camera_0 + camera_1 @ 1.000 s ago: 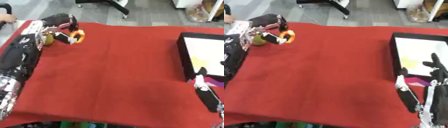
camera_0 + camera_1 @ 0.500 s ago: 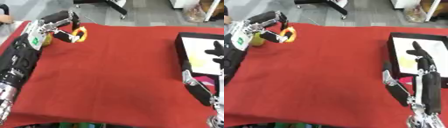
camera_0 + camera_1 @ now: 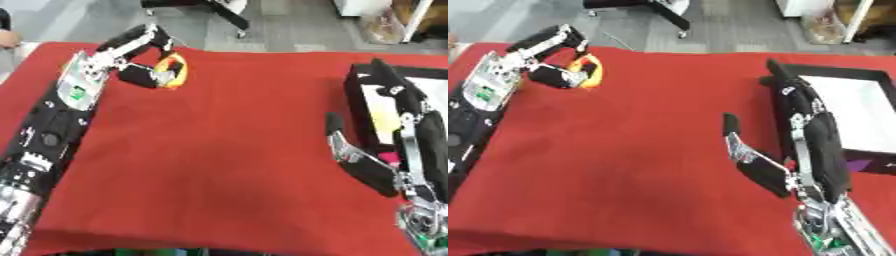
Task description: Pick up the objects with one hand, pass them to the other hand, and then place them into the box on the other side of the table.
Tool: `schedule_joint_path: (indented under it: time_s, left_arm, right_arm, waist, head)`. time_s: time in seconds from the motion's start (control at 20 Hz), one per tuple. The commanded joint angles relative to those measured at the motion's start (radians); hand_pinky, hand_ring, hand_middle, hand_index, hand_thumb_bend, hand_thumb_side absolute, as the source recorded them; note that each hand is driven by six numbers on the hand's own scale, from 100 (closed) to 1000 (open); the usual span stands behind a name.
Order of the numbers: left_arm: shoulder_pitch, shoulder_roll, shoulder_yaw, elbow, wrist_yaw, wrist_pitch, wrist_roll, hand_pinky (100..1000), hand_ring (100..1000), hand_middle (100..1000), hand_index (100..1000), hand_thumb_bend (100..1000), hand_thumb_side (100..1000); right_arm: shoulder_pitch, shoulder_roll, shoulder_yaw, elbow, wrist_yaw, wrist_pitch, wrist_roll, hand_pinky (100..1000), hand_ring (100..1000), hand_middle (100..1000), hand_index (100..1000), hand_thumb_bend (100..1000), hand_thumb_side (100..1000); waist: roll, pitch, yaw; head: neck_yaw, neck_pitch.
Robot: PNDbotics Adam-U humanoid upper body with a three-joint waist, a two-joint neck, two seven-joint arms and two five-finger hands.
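Left hand (image 3: 140,55) at the far-left of the red table (image 3: 227,150), fingers and thumb curled around an orange-yellow round object (image 3: 173,70). It's lifted off the cloth. Risk: thumb looks to lie across the face of the round object, so it could rotate or slip out on the carry to the handover. Right hand (image 3: 798,145) is near the table's right side, fingers straight, thumb spread wide, holding nothing, just beside the black box (image 3: 859,117). Second risk: a mistimed release at the handover drops it onto the cloth short of the box.
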Motion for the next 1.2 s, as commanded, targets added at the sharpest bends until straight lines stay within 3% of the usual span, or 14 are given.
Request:
schedule_joint_path:
  time_s: [0.05,0.3,0.7,0.9,0.95,1.05,1.2]
  left_arm:
    - [-0.004,-0.019,-0.002,-0.077,0.115,-0.026,-0.166,566,371,275,198,100,306]
    - [0.022,-0.075,-0.015,-0.143,0.249,0.095,-0.252,558,367,273,197,100,326]
    - [0.036,-0.138,-0.1,-0.22,0.413,0.288,-0.264,555,365,275,197,100,339]
    - [0.027,-0.158,-0.137,-0.252,0.473,0.36,-0.264,556,365,275,198,100,345]
    - [0.024,-0.162,-0.145,-0.258,0.485,0.375,-0.264,557,365,276,198,100,346]
    - [0.018,-0.171,-0.162,-0.269,0.507,0.402,-0.264,558,366,276,198,100,344]
    - [0.013,-0.182,-0.187,-0.279,0.525,0.435,-0.264,558,366,277,198,100,339]
  right_arm:
    - [-0.039,-0.019,0.014,-0.021,-0.02,-0.024,0.046,744,862,721,945,252,486]
    - [-0.081,-0.016,0.031,-0.021,-0.044,-0.04,0.093,745,861,726,944,265,469]
    - [-0.15,-0.013,0.052,-0.021,-0.046,-0.081,0.154,753,859,747,938,333,413]
    - [-0.177,-0.016,0.06,-0.021,-0.025,-0.107,0.178,761,864,767,939,390,401]
    - [-0.183,-0.016,0.06,-0.021,-0.018,-0.112,0.179,774,870,792,944,450,384]
    - [-0.194,-0.016,0.06,-0.021,0.004,-0.125,0.177,794,884,819,951,487,370]
    - [-0.205,-0.017,0.062,-0.021,0.035,-0.14,0.174,819,905,852,959,512,361]
  waist:
    - [-0.001,-0.02,0.002]
    - [-0.005,-0.02,0.006]
    - [-0.008,-0.018,0.007]
    - [-0.009,-0.018,0.008]
    - [-0.01,-0.018,0.008]
    - [-0.01,-0.017,0.008]
    - [-0.011,-0.016,0.009]
  head:
    - [-0.013,-0.003]
    - [-0.026,-0.003]
    - [-0.044,-0.003]
    - [-0.051,-0.003]
    - [-0.052,-0.003]
    - [-0.053,-0.003]
    - [-0.05,-0.003]
